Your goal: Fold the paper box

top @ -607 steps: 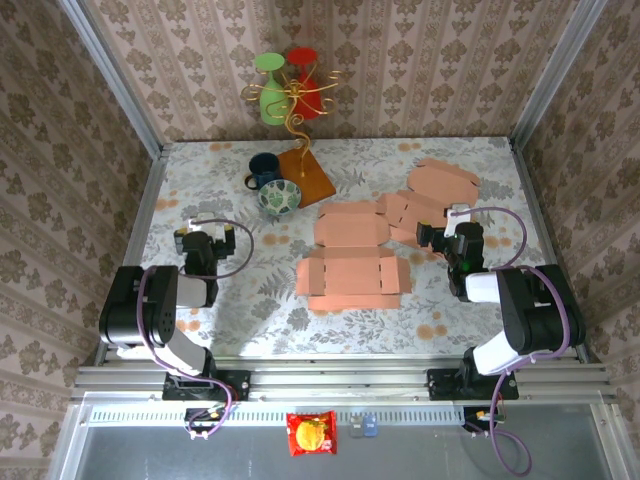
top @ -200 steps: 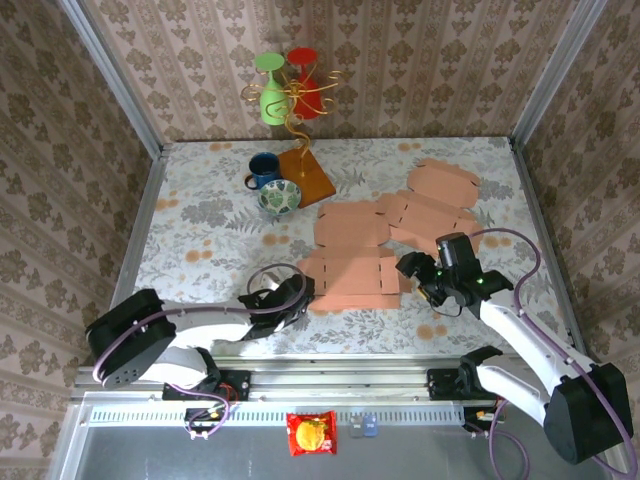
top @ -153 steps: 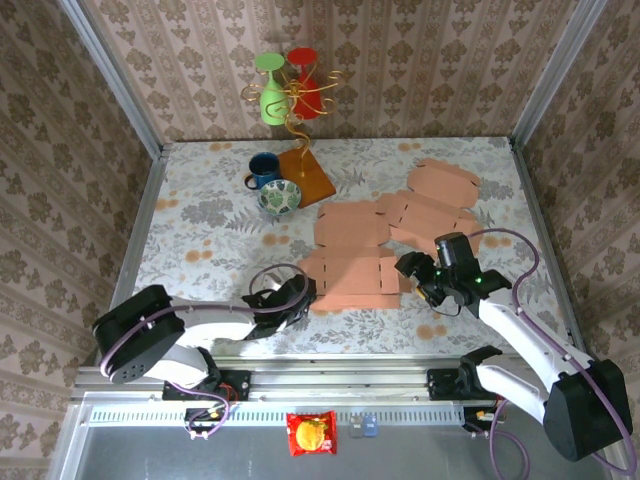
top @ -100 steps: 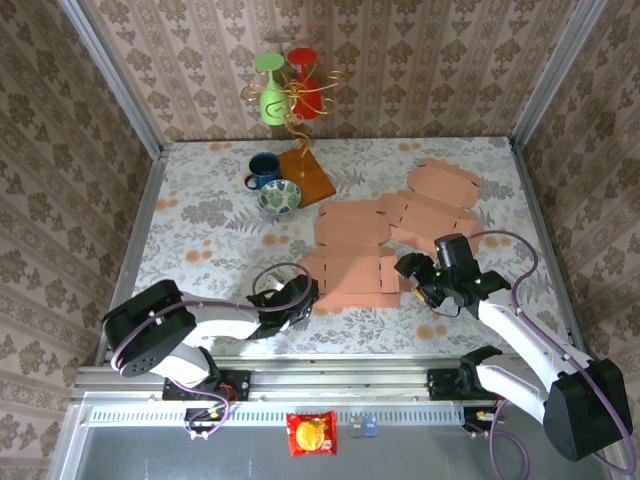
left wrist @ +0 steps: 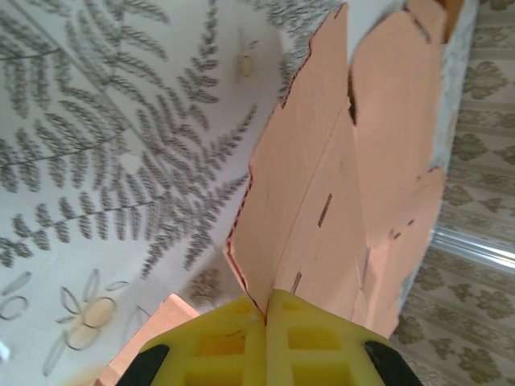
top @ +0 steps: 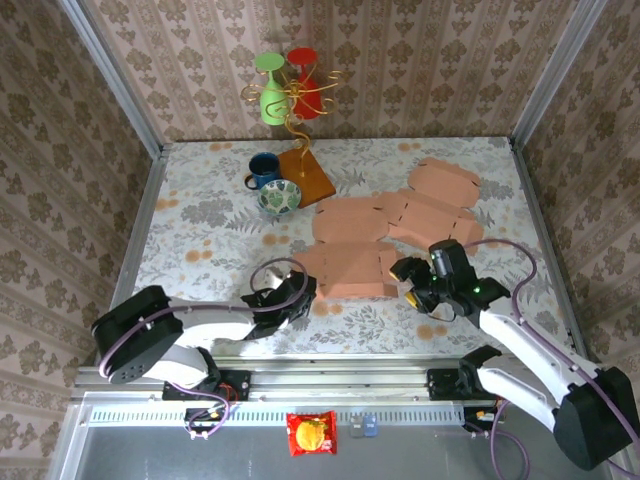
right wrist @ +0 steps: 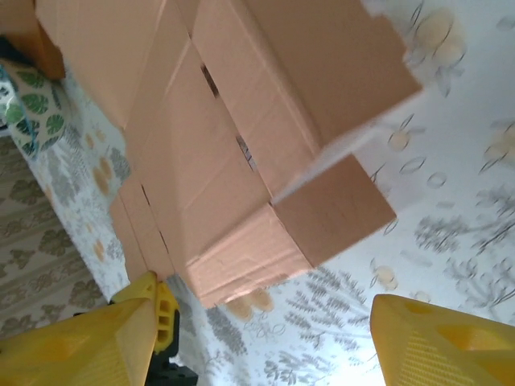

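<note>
On your floral-print table point(top: 200, 230), the flat salmon cardboard box blank point(top: 350, 270) lies near centre, long axis left-right: left gripper point(top: 299, 287) clenched on its left edge, right gripper point(top: 411, 280) spread just beside its right end.

The overhead view is bright, even and sharp, with only faint, soft shadows on the table point(top: 200, 215). At the left gripper point(left wrist: 265, 310) the yellow pads point(left wrist: 322, 346) are blurred, and the paper box point(left wrist: 314, 201) ahead of them throws a soft shadow to its left. Between the right gripper's point(right wrist: 265, 342) blurred fingers point(right wrist: 438, 342), glare whitens the table, and a dim shadow lies under the box ahead.
</note>
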Tool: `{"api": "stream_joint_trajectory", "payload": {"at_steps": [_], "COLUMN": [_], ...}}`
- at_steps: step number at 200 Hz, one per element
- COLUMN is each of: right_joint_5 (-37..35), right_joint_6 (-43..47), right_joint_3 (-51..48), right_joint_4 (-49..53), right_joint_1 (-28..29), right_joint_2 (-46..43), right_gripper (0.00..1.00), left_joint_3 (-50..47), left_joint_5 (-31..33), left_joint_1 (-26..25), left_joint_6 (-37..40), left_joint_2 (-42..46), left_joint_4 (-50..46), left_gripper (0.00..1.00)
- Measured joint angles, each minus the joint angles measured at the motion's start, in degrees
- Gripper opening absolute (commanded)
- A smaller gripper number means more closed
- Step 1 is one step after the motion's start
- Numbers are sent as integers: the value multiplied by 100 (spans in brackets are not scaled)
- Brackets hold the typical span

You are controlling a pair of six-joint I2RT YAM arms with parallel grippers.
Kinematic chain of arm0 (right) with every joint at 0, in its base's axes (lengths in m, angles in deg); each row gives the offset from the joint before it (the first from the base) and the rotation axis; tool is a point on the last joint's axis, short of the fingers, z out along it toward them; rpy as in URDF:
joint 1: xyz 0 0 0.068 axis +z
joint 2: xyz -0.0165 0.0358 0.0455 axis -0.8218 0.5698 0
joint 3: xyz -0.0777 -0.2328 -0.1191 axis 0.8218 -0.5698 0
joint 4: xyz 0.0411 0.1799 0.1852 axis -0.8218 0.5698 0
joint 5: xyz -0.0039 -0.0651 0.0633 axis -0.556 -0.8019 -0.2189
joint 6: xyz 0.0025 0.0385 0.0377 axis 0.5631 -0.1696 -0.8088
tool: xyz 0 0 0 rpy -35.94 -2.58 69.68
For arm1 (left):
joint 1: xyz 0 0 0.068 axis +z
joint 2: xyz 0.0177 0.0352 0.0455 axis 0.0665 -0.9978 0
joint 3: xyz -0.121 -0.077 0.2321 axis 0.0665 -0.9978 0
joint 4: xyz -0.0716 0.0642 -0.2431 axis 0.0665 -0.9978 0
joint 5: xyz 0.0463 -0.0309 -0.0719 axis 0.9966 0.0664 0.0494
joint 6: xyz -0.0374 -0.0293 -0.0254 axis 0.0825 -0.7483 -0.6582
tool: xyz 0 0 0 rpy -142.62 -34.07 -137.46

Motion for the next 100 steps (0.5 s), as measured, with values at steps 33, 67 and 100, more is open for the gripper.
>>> {"api": "stream_joint_trajectory", "payload": {"at_steps": [33,67,100], "right_joint_5": [-352,-754,-1097], "right_joint_6": [-933,-1637,-1980], "right_joint_3": [-195,-175,-70], "right_joint_4": [-358,-833,-1285], "right_joint_1": [863,1384,1554], "right_joint_2": [-92,68,337], "right_gripper": [70,71,66], "left_joint_3": [286,533,603], "left_joint_5": [151,243,284], "left_joint_1": [-7,-31,-31], "left_joint_6": [4,-61,-151], "left_joint_2": [260,267,262], "left_joint_4": [-214,-208,-212], "left_gripper": [0,0,0]}}
